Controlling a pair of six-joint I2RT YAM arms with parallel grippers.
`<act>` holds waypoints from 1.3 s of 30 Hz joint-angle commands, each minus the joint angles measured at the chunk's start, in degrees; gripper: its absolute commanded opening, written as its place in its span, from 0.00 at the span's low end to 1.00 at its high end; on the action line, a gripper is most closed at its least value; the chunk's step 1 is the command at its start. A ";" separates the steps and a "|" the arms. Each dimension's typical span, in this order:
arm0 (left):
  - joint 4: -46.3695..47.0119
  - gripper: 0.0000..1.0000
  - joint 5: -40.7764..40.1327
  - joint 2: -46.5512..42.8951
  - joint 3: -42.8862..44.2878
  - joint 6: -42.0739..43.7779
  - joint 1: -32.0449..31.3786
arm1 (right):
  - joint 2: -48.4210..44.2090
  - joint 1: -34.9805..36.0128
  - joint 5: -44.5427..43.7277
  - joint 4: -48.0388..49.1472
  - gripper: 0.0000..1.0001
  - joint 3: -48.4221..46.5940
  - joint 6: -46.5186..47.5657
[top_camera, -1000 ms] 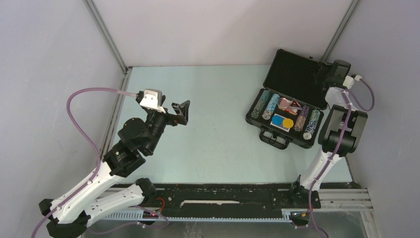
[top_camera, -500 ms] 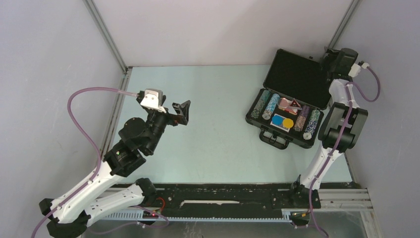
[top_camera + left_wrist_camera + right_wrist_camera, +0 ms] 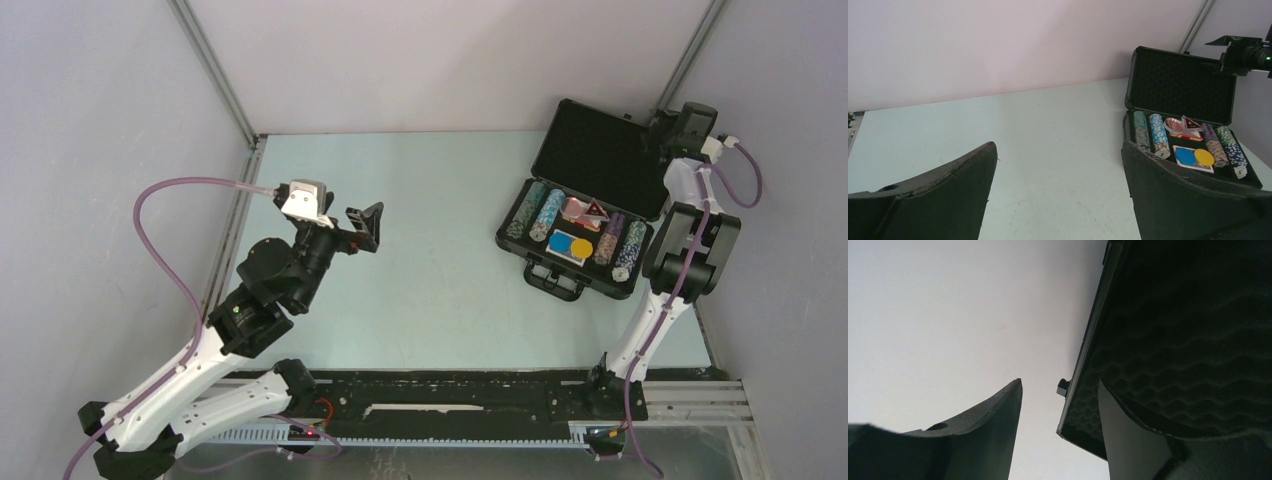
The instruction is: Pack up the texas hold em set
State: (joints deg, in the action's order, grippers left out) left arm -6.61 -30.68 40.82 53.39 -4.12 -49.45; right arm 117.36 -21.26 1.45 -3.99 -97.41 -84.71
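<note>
Left to right: my left hand [image 3: 372,228] hangs above the pale worktop [image 3: 440,300], jaws wide, holding nothing. The briefcase [image 3: 600,285] lies open at the worktop's right, with rows of striped chips [image 3: 548,215] bedded in black foam. My right hand [image 3: 1059,384], parted and gripping nothing, straddles the edge of the raised lid [image 3: 600,155]. I judge a slow, even push best: the shell is rigid, and the ridged foam should yield.

arms [image 3: 205,368]: white links, black joints | cables [image 3: 190,181]: purple | pincer fingers [image 3: 943,200]: black
</note>
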 commanded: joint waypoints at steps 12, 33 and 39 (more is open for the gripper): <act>1.21 1.00 0.39 -0.58 0.10 -0.63 0.43 | 5.69 -1.24 -4.77 -7.59 0.57 -12.69 0.87; 1.30 1.00 0.44 0.11 0.23 -0.54 0.43 | 5.60 -1.34 -3.67 -10.70 0.16 -15.24 4.60; 1.28 1.00 0.25 0.61 0.14 -0.60 0.47 | -2.36 -1.01 1.51 -1.70 0.00 -2.82 4.56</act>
State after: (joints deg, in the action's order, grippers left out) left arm -6.61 -30.70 41.12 53.39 -4.10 -49.43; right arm 123.04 -22.02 -0.80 -13.47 -106.32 -82.41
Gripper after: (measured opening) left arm 0.996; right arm 0.028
